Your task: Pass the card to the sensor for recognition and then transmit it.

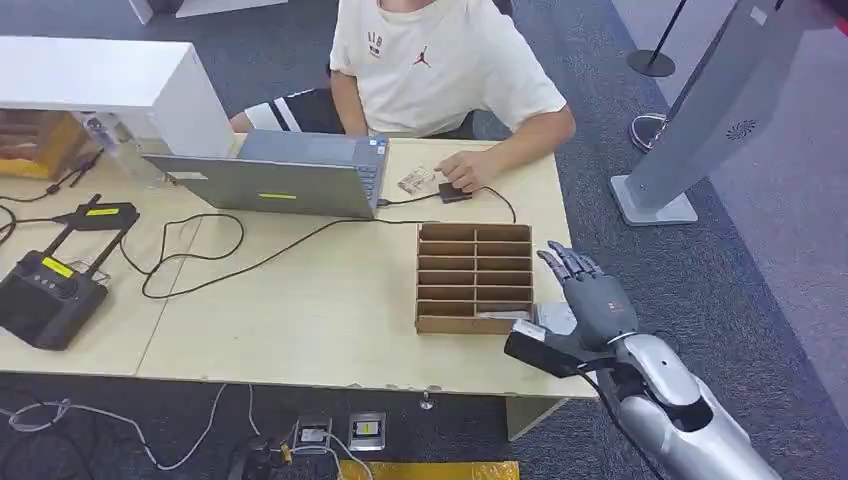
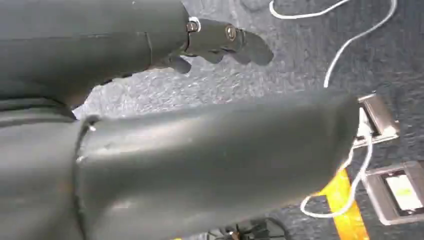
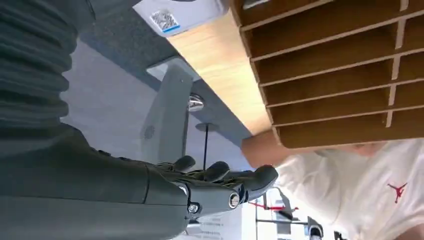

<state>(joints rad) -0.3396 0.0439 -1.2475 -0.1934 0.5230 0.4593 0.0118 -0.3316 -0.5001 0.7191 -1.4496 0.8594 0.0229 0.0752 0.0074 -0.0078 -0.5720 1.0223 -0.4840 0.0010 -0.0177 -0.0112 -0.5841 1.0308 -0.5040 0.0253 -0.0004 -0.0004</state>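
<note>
A wooden slotted organizer stands on the light table. A pale card lies in its nearest slot. My right hand hovers just right of the organizer at the table's edge, fingers stretched out and holding nothing. Another card lies by a small black sensor on a cable, under a person's hand. My left hand hangs over the carpet with nothing in it, fingers loosely extended.
A grey laptop sits in front of the seated person. Black devices and cables lie at the table's left. A white item with a printed code rests by the table edge. A grey kiosk stand rises at the right.
</note>
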